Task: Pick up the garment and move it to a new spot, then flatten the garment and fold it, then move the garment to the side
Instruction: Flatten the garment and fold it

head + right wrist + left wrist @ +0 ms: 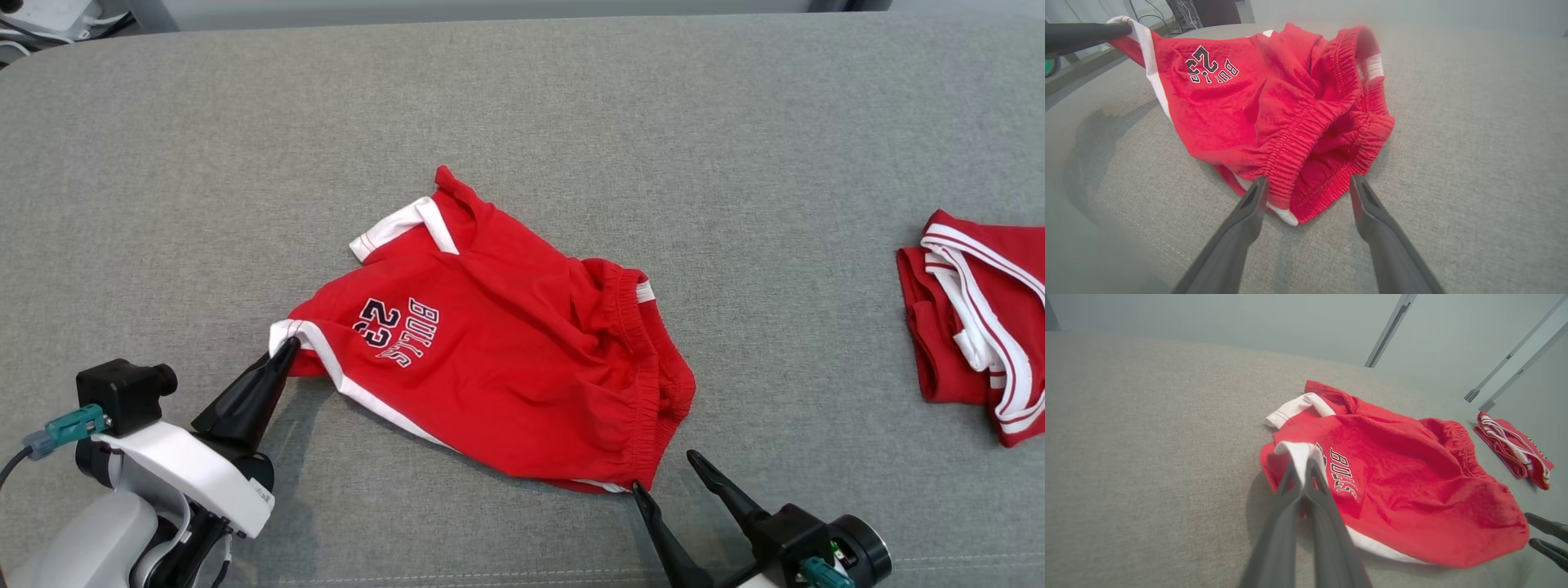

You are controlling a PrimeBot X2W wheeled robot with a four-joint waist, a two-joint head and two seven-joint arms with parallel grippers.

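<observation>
Left gripper [286, 349]: fingers clenched on the white-trimmed hem corner of the red shorts [506, 359], corner held raised. Right gripper [664, 471]: fingers spread, waistband corner just between the tips, likely poised to pinch for a two-point lift. Shorts lie crumpled on the grey fabric surface [522, 106].

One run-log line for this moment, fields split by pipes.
left gripper: shut on red Bulls shorts hem corner | right gripper: open around waistband corner | other red garment: lying far right
</observation>
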